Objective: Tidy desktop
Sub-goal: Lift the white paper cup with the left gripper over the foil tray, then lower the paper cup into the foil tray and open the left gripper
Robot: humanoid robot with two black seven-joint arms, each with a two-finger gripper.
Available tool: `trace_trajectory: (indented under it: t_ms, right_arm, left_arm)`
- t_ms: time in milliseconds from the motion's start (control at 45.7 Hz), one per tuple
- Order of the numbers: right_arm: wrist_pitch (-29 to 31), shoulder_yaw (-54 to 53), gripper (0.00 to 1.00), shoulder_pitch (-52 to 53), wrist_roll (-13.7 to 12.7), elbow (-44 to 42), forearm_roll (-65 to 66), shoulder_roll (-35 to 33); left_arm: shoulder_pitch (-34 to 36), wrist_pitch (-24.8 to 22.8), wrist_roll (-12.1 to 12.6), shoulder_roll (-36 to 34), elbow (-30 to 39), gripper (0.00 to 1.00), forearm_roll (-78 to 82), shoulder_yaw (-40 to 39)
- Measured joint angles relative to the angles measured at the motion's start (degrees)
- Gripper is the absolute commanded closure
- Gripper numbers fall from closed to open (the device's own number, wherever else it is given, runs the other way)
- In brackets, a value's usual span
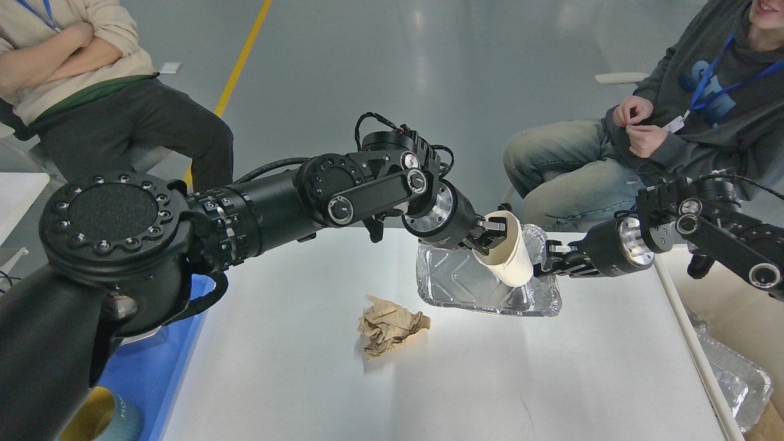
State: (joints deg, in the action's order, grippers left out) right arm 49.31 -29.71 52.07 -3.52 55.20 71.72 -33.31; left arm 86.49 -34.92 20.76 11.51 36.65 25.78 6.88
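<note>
The white desktop (392,392) fills the lower middle of the head view. A silver foil tray (465,285) sits at its far right part. My left gripper (493,231) is shut on the rim of a white paper cup (511,260), held tilted over the tray's right side. My right gripper (546,263) comes in from the right and is shut on the tray's right rim, holding that side up a little. A crumpled brown paper ball (389,326) lies on the desktop in front of the tray.
A blue plastic tray (153,367) holding a teal mug (101,416) lies at the desktop's left edge. More foil trays (738,376) lie in a beige bin right of the desktop. Two seated people (686,128) are behind the table.
</note>
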Motion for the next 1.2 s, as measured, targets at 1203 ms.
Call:
trace_trajectory:
  t_ms: [1203]
  right_arm:
    - [0.07,0.05,1.00,0.18,0.00,0.00,0.07,-0.53]
  left_arm:
    - [-0.42,-0.07,-0.11,0.08,-0.08,0.03,0.14,-1.69]
